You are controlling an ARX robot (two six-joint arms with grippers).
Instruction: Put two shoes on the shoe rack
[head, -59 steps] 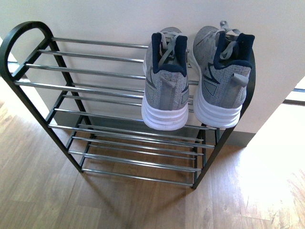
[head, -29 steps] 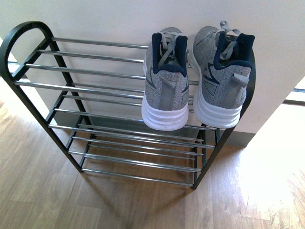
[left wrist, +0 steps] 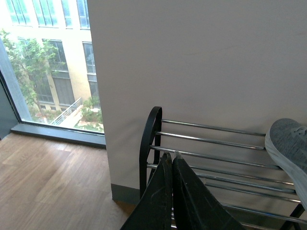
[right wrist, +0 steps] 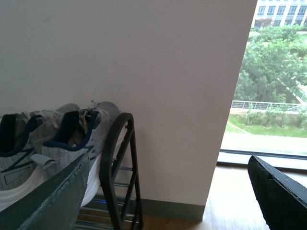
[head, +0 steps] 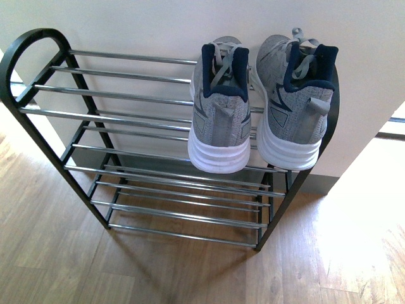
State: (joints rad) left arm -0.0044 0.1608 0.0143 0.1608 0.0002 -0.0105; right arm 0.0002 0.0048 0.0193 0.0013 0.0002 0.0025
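Grey sneakers (head: 220, 114) sit atop the shoe rack (head: 38, 39), toes to the wall (head: 126, 25). My left end effector (left wrist: 171, 159) is pinched empty, my right end effector (right wrist: 168, 165) gapes empty.

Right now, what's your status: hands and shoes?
Left hand shut, empty. Right hand open, empty. Both grey sneakers on shoe rack top tier, heels toward robot. Nothing in the way.

The shoe rack (head: 38, 33) stood ahead of the left pincer (left wrist: 171, 156), on the floor (head: 57, 253) with its back against the wall (head: 126, 25). The left sneaker (head: 220, 114) and the right sneaker (head: 296, 107) sat side by side on its top tier, at the end ahead of the right pincer (right wrist: 168, 163). Their heels pointed toward the pincers and their toes toward the wall.
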